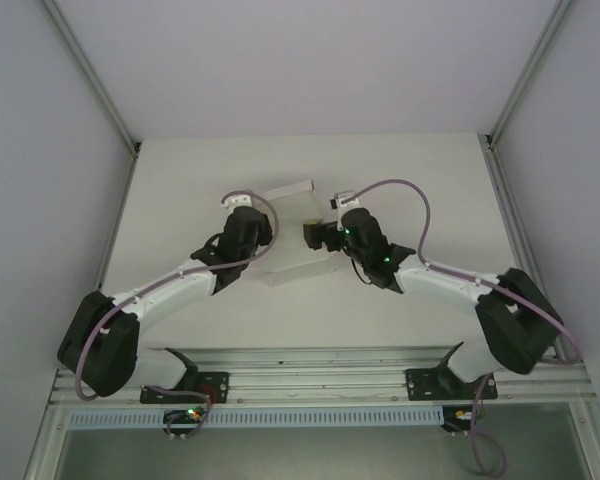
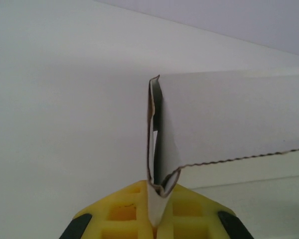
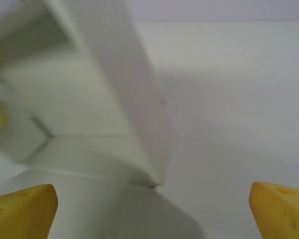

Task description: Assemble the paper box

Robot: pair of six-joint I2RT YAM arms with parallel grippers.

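**Top external view.**
- Paper box (image 1: 292,262): pale card, partly folded. It lies at the middle of the table (image 1: 180,200), between the two wrists. One panel lies flat on the near side, and a narrow flap stands up at the far edge. Its pale tone against the pale table makes the edges hard to trace.
- Left gripper (image 1: 252,212): at the box's left side. Its fingertips are hidden under the wrist.
- Right gripper (image 1: 313,236): at the box's right edge. From this view it cannot be told whether it touches the card.

**Left wrist view.**
- Left gripper (image 2: 157,199): the yellow fingers (image 2: 124,209) are cut off by the lower frame edge. They are clenched on a folded corner of the paper box (image 2: 229,119). The raw corrugated edge shows along the fold and the lower rim, and a white panel runs off to the right.

**Right wrist view.**
- Right gripper (image 3: 152,214): the yellow fingertips (image 3: 22,211) are spread wide at the two lower corners, holding nothing.
- Paper box (image 3: 134,84): blurred. An upright wall slants from far left to near centre, and the interior is shadowed on the left. A yellow patch at the left edge is too blurred to identify.
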